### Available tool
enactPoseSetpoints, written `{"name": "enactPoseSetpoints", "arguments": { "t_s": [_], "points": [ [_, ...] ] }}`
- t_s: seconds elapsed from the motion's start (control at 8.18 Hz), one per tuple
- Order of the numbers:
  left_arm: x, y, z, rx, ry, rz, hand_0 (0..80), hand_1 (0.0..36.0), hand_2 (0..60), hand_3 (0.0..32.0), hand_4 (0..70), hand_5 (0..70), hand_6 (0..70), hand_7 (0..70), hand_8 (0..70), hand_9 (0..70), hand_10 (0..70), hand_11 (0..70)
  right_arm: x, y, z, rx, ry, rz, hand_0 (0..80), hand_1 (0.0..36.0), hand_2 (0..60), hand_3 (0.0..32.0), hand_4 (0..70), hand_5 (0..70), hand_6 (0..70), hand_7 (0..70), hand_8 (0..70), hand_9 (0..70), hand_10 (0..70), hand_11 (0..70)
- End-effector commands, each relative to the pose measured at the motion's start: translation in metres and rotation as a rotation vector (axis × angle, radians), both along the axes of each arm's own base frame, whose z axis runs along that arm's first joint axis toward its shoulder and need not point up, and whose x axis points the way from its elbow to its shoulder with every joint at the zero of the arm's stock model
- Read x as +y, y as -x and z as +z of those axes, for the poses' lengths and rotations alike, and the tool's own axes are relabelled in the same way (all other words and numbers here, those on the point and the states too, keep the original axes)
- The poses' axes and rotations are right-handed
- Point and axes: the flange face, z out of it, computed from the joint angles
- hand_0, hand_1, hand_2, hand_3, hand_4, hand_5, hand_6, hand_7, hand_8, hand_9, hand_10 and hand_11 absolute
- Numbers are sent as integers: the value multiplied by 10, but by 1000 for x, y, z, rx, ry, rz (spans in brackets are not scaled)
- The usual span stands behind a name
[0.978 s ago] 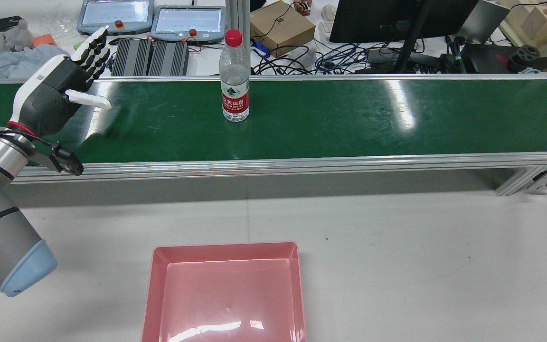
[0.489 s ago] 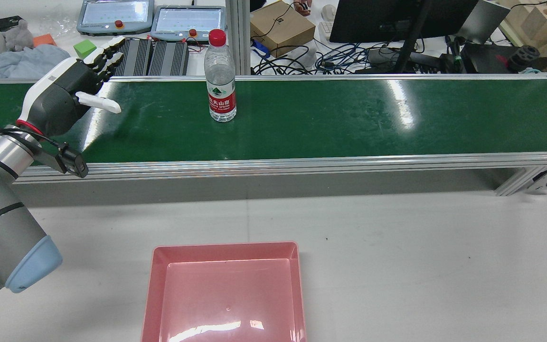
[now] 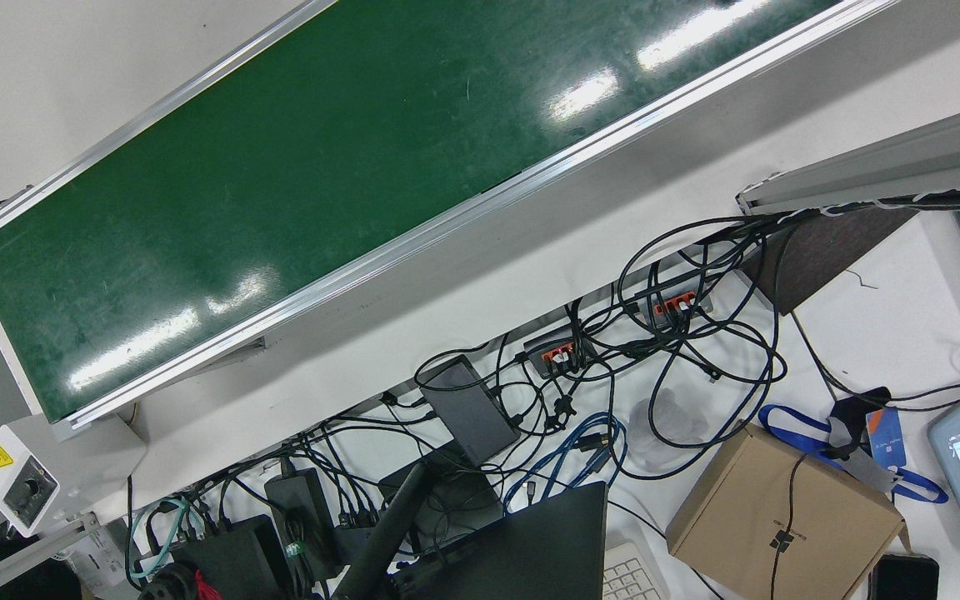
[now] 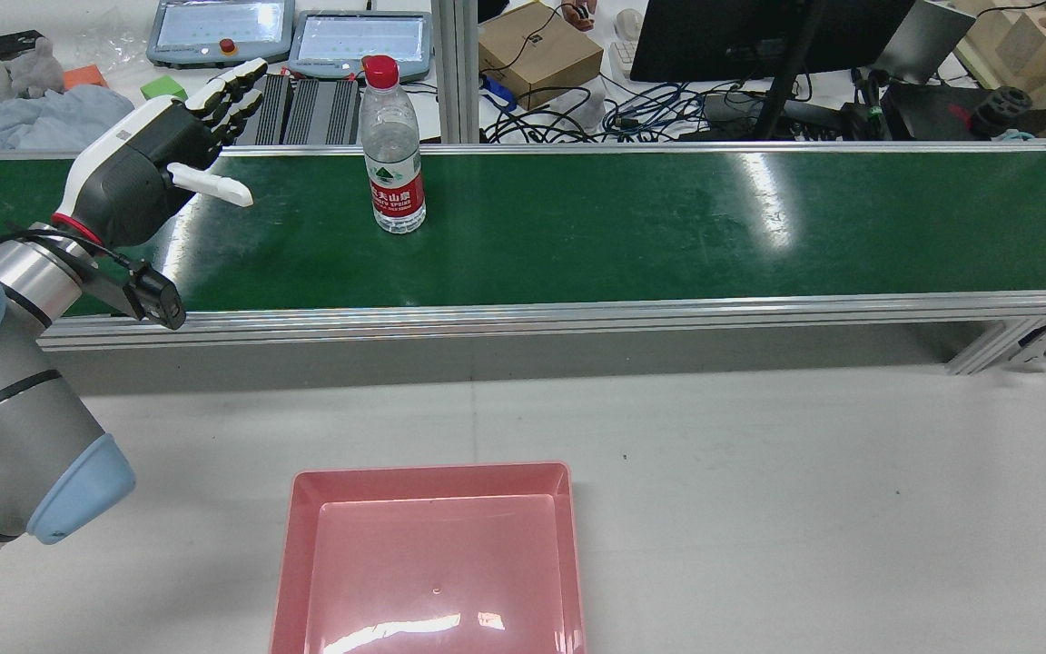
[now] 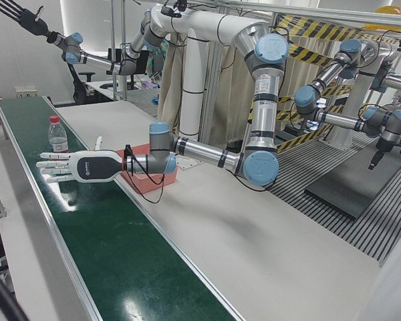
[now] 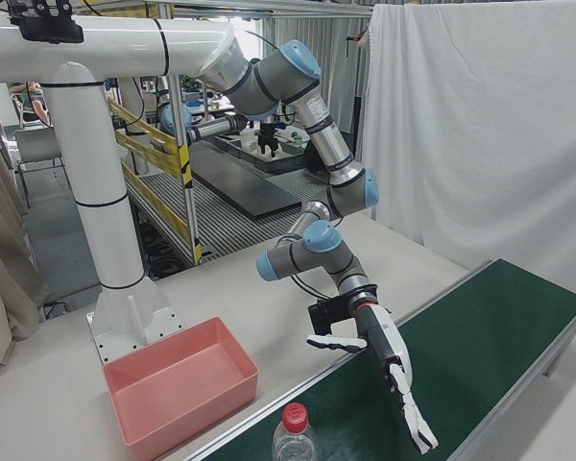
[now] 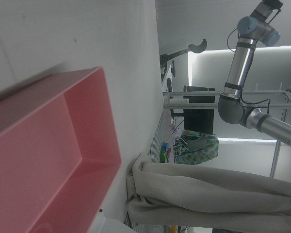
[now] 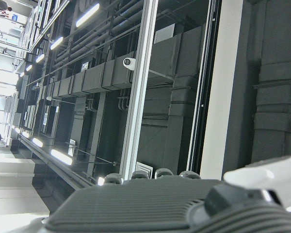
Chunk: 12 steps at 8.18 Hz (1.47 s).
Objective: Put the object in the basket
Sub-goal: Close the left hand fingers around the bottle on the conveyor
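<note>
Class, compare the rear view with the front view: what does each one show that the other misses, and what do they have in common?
Only the rear view shows the left hand, open above the belt, the water bottle standing upright on it, and the empty pink basket on the white table. Only the front view shows the belt's end with a white box carrying a yellow warning label. Both show the green conveyor belt, the cardboard box and tangled cables.

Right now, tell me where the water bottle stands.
In the rear view the bottle stands upright on the green belt, left of centre, just right of the open left hand, untouched.
</note>
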Motion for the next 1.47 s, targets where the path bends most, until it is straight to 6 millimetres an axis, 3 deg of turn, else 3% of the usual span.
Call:
{"name": "enactPoseSetpoints", "arguments": {
  "t_s": [0.0,0.12,0.24,0.61,0.98,1.35],
  "points": [
    [-2,3,0,-3,0,-6,591,114,0,0,32,145,22,0,64,57,26,56,0,0,0,0,0,0,0,0,0,0,0,0,0,0,0,0,0,0],
    [-1,1,0,-3,-2,-3,623,134,0,8,11,144,14,0,48,46,19,50,0,0,0,-1,1,0,0,0,0,0,0,0,0,0,0,0,0,0],
    [1,-1,0,-3,-2,2,570,55,0,20,8,120,4,0,41,42,12,34,0,0,0,0,0,0,0,0,0,0,0,0,0,0,0,0,0,0],
    [-3,-3,-7,-14,-14,-6,557,35,0,16,12,120,7,0,43,43,9,27,0,0,0,0,0,0,0,0,0,0,0,0,0,0,0,0,0,0],
    [-13,-8,-20,-4,-26,-13,563,50,0,2,26,133,15,0,43,44,12,33,0,0,0,-1,1,0,0,0,0,0,0,0,0,0,0,0,0,0],
    [-35,-26,-16,-15,-13,-15,564,58,0,0,64,136,29,0,68,64,22,46,0,0,0,0,0,0,0,0,0,0,0,0,0,0,0,0,0,0]
  ]
}}
